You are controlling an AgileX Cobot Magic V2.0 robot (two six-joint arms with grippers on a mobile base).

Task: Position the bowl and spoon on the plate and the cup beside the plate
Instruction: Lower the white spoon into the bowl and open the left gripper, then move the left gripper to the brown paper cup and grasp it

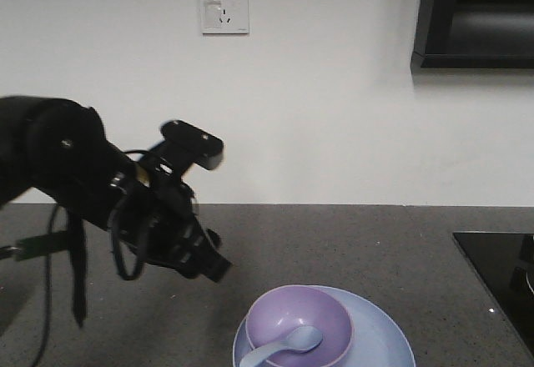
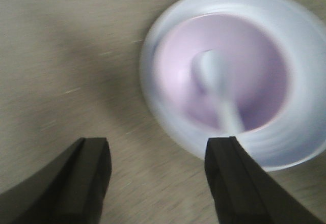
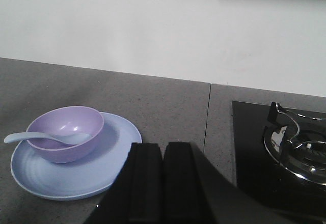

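- Shows bowl [image 3: 65, 132] seated on plate [image 3: 119, 147], with spoon [image 3: 48, 138] inside.
- Shows left tool [image 2: 158, 147] spread open, empty, over desk [image 3: 153, 96] beside plate; right tool [image 3: 163, 150] pressed closed, empty.
- Finds no cup in view; best to locate it, then set upright just off plate's rim.

The plate [image 1: 385, 340] sits on the counter [image 1: 350, 238], on its near side. The bowl [image 1: 310, 315] stands on the plate, toward the plate's left. The spoon [image 1: 284, 346] lies in the bowl, with its scoop inside and its handle out over the left rim. A stove [image 3: 285, 147] is set into the counter, well apart to the right. A socket [image 1: 224, 7] is on the far wall [image 1: 334, 117], left of the plate.
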